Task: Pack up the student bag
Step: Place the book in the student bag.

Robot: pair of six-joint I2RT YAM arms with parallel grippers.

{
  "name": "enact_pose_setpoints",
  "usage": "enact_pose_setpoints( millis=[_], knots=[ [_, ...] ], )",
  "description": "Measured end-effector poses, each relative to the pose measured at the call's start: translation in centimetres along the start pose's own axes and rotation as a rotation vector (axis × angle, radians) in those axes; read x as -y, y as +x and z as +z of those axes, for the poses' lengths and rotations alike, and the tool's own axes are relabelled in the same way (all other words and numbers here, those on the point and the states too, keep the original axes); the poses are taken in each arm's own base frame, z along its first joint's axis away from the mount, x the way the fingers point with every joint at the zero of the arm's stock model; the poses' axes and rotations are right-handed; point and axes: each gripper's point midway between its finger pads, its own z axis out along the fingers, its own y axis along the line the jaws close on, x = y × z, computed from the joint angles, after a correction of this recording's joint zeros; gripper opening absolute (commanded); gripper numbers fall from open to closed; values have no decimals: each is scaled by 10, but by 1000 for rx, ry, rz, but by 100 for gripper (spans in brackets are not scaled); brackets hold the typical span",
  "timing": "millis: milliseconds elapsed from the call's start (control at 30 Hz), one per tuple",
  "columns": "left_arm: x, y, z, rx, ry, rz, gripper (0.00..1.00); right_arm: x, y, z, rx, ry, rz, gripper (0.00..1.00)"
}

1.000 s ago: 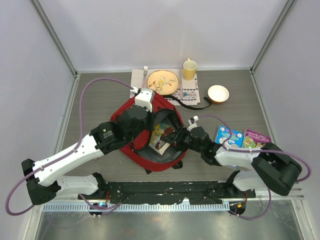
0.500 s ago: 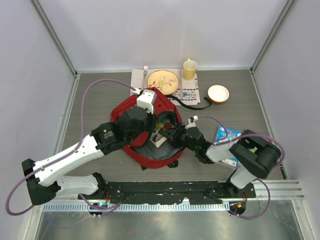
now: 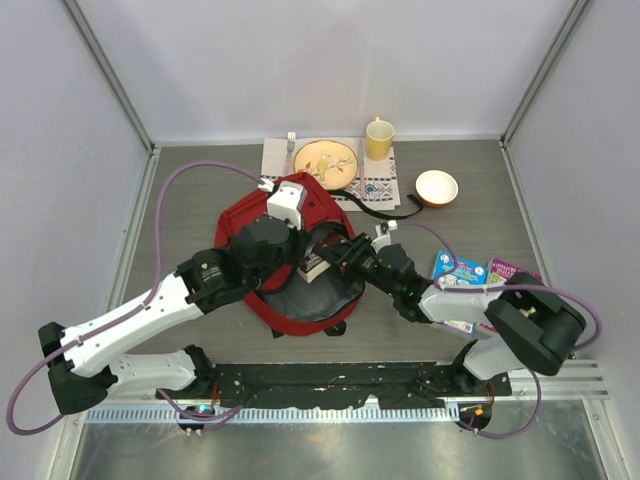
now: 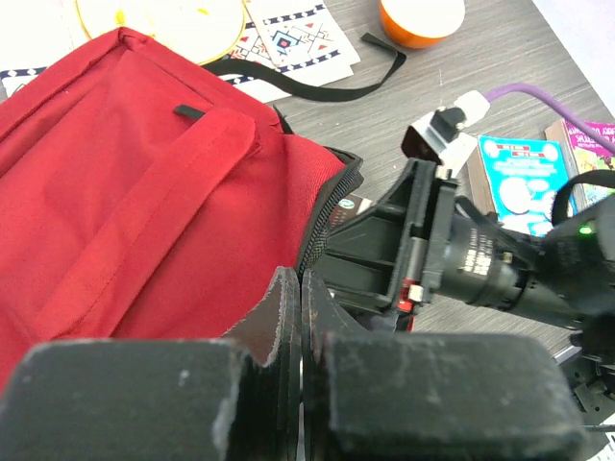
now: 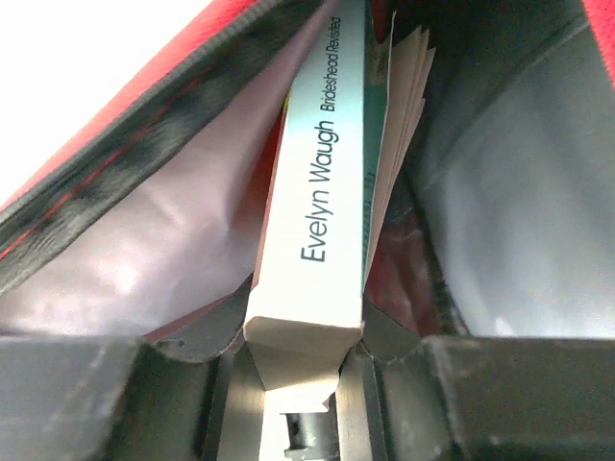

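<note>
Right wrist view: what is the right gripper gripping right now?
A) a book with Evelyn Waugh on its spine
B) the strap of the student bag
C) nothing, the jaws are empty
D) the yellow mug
A: the right gripper is clamped on the near end of a book whose spine reads Evelyn Waugh. The book points into the open student bag.

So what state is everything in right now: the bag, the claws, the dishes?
student bag: unzipped, mouth open.
paperback: clamped at one end, partly inside the bag.
right gripper: shut on the paperback.
left gripper: shut, by the bag's zipper edge.
mug: upright.
bowl: upright.
</note>
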Motion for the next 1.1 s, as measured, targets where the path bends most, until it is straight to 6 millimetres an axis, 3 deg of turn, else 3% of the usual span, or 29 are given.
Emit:
enact_pose_setpoints(
  millis=[167, 333, 600, 800, 900, 1100],
  knots=[
    [-3, -3, -1, 14, -13, -4, 0, -21, 4, -14, -27, -44, 7, 1],
    [-3, -3, -1, 14, -13, -4, 0, -13, 6, -13, -38, -29, 19, 1],
    [7, 1, 0, -4, 41, -6, 0, 20, 10, 22, -32, 14, 13, 1],
    [11, 0, 0, -3, 56, -10, 0, 23, 11, 51, 10, -16, -18, 1],
    [8, 0, 1, 2, 43, -8, 0, 26, 10, 59, 33, -15, -30, 8],
    [1, 7, 0, -2, 19, -4, 0, 52, 8, 71, 54, 71, -51, 32]
  ],
)
